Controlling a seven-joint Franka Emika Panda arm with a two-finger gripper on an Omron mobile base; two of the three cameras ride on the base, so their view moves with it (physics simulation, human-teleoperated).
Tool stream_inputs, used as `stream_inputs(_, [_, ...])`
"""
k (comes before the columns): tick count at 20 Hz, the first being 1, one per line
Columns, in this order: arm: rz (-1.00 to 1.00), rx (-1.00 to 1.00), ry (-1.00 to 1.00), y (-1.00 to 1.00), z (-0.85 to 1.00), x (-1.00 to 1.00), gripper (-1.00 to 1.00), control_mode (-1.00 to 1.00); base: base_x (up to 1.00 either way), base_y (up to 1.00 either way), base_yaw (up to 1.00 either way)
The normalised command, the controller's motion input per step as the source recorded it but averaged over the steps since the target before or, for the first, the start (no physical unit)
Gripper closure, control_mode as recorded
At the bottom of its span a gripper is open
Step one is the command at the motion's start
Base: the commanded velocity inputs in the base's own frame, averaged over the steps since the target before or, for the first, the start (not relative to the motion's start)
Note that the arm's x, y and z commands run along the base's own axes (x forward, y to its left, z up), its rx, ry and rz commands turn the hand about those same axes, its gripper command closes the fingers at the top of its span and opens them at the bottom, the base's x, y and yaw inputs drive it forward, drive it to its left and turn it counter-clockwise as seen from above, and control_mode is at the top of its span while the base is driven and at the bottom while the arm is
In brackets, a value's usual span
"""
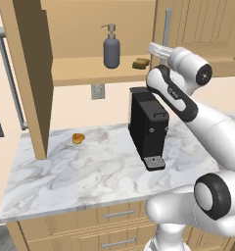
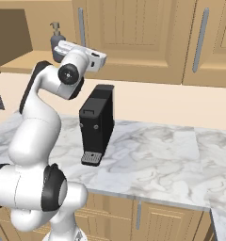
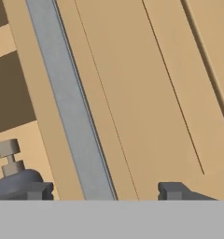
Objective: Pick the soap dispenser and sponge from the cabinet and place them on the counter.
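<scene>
The light-wood wall cabinet point(image 1: 80, 73), its left door swung open, holds on its lower shelf a slate-grey rounded soap dispenser point(image 1: 111, 49) with a thin pump, upright, and at its three o'clock a small mustard sponge point(image 1: 141, 63), apart from it. The white arm's two-finger gripper point(image 3: 104, 190) stands wide, holding nothing, before a closed door's grey bar handle point(image 3: 67, 100); the dispenser sits at its nine o'clock.
</scene>
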Motion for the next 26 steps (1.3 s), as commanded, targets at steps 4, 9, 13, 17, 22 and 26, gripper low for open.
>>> stream_inputs(4, [0.0, -0.01, 0.03, 0.0, -0.01, 0.35, 1.0, -1.0, 0.0, 0.0, 0.0])
stream_inputs(9, [0.0, -0.01, 0.0, 0.01, 0.0, 0.03, 1.0, -1.0, 0.0, 0.0, 0.0])
stream_inputs(13, [0.0, 0.0, 0.0, 0.0, 0.0, 0.0, 1.0, -1.0, 0.0, 0.0, 0.0])
stream_inputs(17, [0.0, 0.0, 0.0, 0.0, 0.0, 0.0, 1.0, -1.0, 0.0, 0.0, 0.0])
stream_inputs(22, [0.0, 0.0, 0.0, -0.05, 0.0, -0.03, 1.0, -1.0, 0.0, 0.0, 0.0])
stream_inputs(26, [0.0, 0.0, 0.01, -0.22, 0.04, -0.17, 1.0, -1.0, 0.0, 0.0, 0.0])
